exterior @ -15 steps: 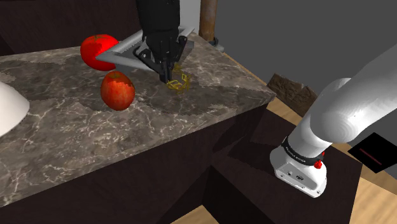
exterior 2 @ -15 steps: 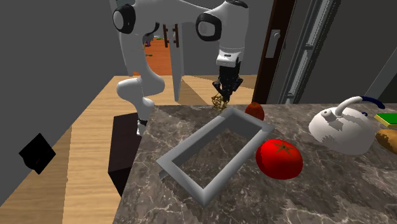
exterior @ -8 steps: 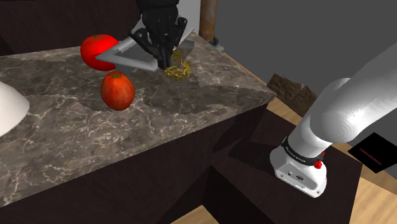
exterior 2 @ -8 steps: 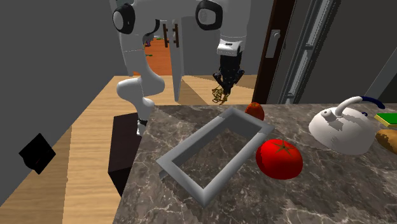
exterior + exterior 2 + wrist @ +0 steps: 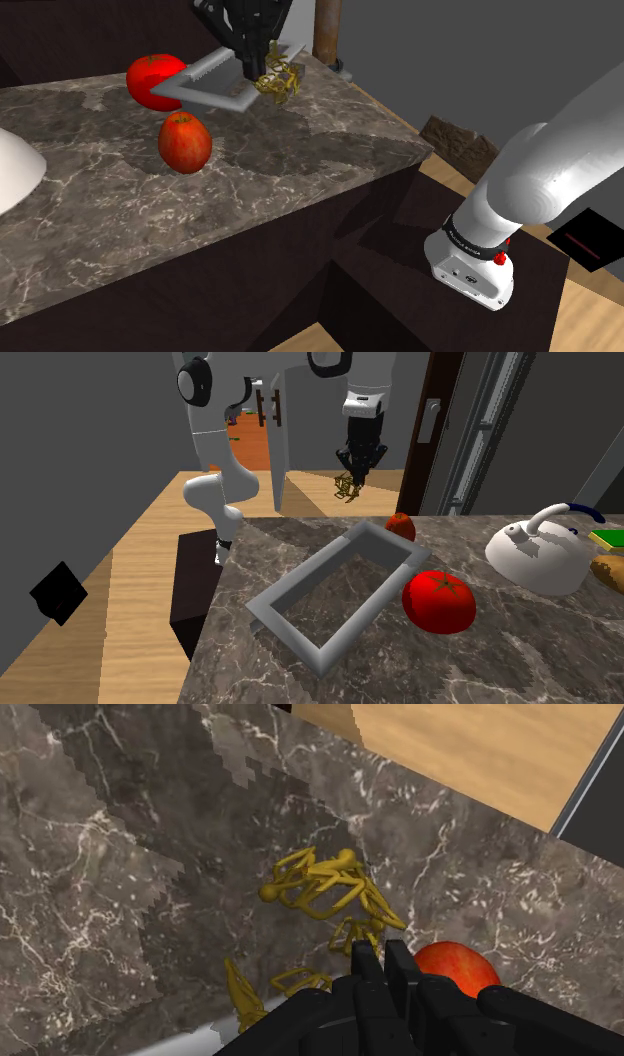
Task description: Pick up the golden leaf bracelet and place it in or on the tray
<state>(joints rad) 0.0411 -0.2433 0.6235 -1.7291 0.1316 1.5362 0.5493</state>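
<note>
Over the counter (image 5: 480, 652), tray (image 5: 290, 635) just beside, the gripper (image 5: 354, 472) pinches the bracelet (image 5: 330, 889), dangling in mid-air, so it should prob. carry slow over tray's middle & lower before release.

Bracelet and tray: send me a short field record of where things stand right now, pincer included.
pincer: shut on the golden leaf bracelet
bracelet height: hanging from the fingertips, clear of the marble counter
tray: grey rectangular frame lying on the counter, nothing inside
bracelet versus tray: not in it yet; hangs near the tray end nearest the arm
nearby: tomato and apple close to the tray, white kettle further along
</note>
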